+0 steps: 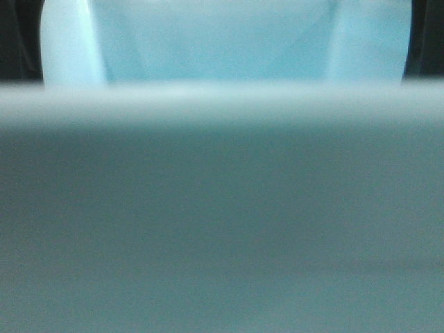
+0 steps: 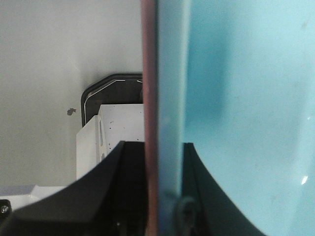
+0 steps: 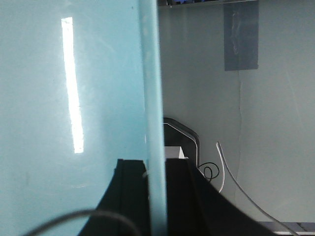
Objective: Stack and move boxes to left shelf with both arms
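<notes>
Background: pale grey table top lies a short way below both wrist cameras, with a white cable (image 3: 236, 182) trailing on the right side; no shelf is in view.
Blue box (image 1: 222, 208): fills the front camera, blurred and very close, so it appears held up between the arms.
Pink box (image 2: 149, 98): only a thin salmon edge shows, pressed flat against the outside of the blue wall, which suggests the blue one sits nested inside it.
Left gripper (image 2: 162, 196): fingers closed on both walls together, one finger outside, one inside.
Right gripper (image 3: 156, 196): fingers clamped across the blue rim at the opposite side.
Reason for hold: opposite-wall grips likely keep the stack level during carrying.
</notes>
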Robot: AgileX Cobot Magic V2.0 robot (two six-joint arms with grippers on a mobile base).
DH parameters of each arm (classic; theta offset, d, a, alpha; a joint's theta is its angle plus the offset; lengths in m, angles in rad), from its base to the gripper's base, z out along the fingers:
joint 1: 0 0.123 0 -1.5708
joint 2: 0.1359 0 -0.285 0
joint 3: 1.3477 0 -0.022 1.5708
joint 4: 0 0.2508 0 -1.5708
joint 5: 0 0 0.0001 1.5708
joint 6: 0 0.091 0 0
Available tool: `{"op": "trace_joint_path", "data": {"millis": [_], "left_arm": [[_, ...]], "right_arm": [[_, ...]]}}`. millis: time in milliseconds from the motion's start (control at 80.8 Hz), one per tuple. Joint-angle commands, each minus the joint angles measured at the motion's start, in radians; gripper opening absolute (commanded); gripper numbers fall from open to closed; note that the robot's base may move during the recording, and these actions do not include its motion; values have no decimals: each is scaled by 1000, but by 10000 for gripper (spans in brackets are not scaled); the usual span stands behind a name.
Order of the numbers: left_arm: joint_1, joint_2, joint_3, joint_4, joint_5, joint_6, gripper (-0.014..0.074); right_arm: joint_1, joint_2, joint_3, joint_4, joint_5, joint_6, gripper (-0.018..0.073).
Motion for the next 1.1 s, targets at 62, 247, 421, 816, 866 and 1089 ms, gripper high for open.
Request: {"op": "trace_joint_path", "data": {"millis": [62, 247, 421, 816, 866, 1089], "left_arm": [[-11, -33, -33, -58, 41, 2, -7], [-11, -33, -33, -58, 41, 2, -7], [-11, -33, -33, -58, 41, 2, -7], [-11, -33, -33, -58, 41, 2, -7], [-11, -33, -33, -58, 41, 2, -7], [-11, -33, -33, -58, 41, 2, -7]], "right_arm": [[3, -33, -35, 3, 22, 3, 57], [3, -33, -35, 3, 22, 3, 57], [3, -33, -35, 3, 22, 3, 57], [3, -33, -35, 3, 22, 3, 57], [3, -33, -35, 3, 22, 3, 57], [3, -33, -35, 3, 20, 4, 57]]}}
